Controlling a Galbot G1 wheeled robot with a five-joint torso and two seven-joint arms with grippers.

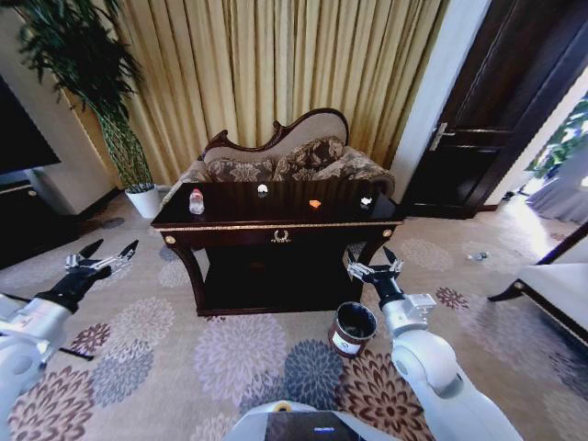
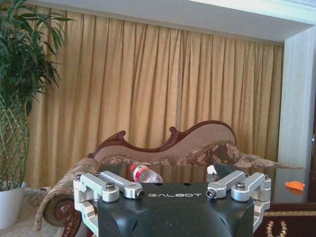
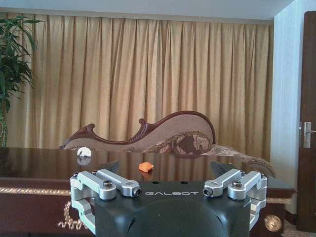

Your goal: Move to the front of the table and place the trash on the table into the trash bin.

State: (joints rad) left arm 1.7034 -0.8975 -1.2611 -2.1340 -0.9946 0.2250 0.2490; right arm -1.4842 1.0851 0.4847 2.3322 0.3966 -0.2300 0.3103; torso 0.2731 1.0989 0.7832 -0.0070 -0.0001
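The dark table (image 1: 276, 220) stands straight ahead. On its top lie a clear bottle (image 1: 196, 201) with a red cap at the left, a white scrap (image 1: 263, 190), an orange scrap (image 1: 315, 204) and another white scrap (image 1: 366, 201). The dark round trash bin (image 1: 353, 328) sits on the carpet by the table's front right leg. My left gripper (image 1: 108, 252) is open, short of the table's left end. My right gripper (image 1: 374, 268) is open, higher than the table top. The left wrist view shows the bottle (image 2: 144, 174); the right wrist view shows the orange scrap (image 3: 145, 167).
A carved sofa (image 1: 294, 156) stands right behind the table, before gold curtains. A white plant pot (image 1: 144, 199) is at the back left, a dark cabinet (image 1: 23, 220) at the far left, a dark door (image 1: 496, 110) at the right, and a white seat (image 1: 560, 285) at the right edge.
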